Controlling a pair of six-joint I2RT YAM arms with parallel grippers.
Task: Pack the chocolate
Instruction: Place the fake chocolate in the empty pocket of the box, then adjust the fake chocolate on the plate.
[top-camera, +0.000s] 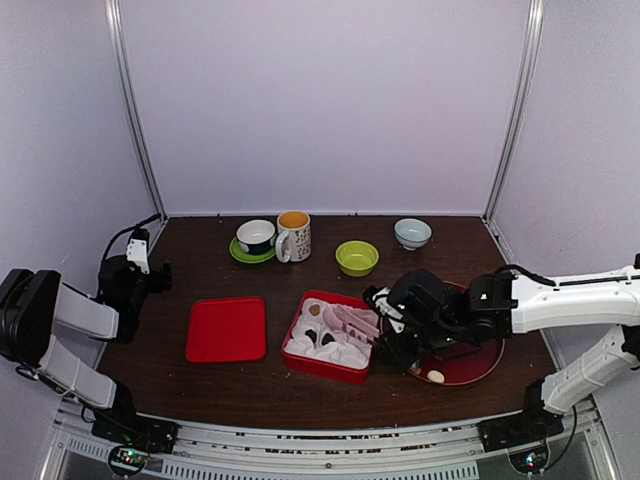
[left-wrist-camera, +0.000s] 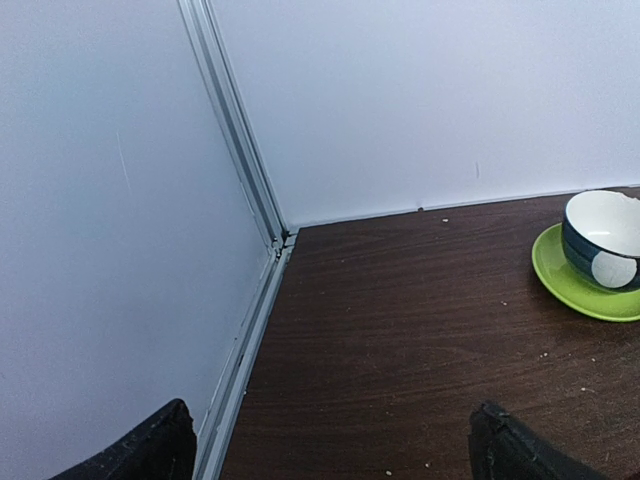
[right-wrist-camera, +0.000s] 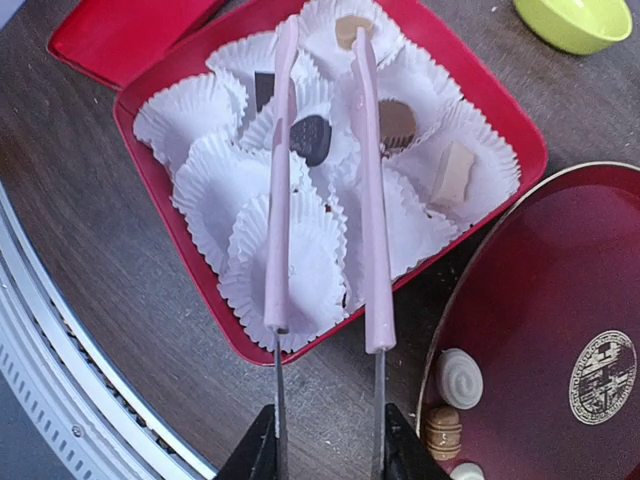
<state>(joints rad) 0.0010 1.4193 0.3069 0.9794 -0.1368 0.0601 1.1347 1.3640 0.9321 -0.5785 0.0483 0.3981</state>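
Observation:
The chocolate is split between two places. Several pieces sit in white paper cups in the red box (right-wrist-camera: 160, 190), among them a dark heart (right-wrist-camera: 312, 138) and a round brown one (right-wrist-camera: 397, 120). A white swirl (right-wrist-camera: 459, 378) and a brown barrel (right-wrist-camera: 442, 430) lie on the dark red plate (right-wrist-camera: 560, 290). My right gripper (right-wrist-camera: 325, 445) is shut on the pink-handled tongs (right-wrist-camera: 370, 200), which reach over the box with their tips apart near a tan piece (right-wrist-camera: 350, 28). My left gripper (left-wrist-camera: 335, 450) is open and holds nothing, by the left wall (top-camera: 140, 262).
A red lid (top-camera: 227, 329) lies left of the box. Along the back stand a blue-white cup on a green saucer (left-wrist-camera: 570, 290), a mug (top-camera: 294, 236), a yellow-green bowl (top-camera: 357, 258) and a pale bowl (top-camera: 412, 233). White walls enclose the table.

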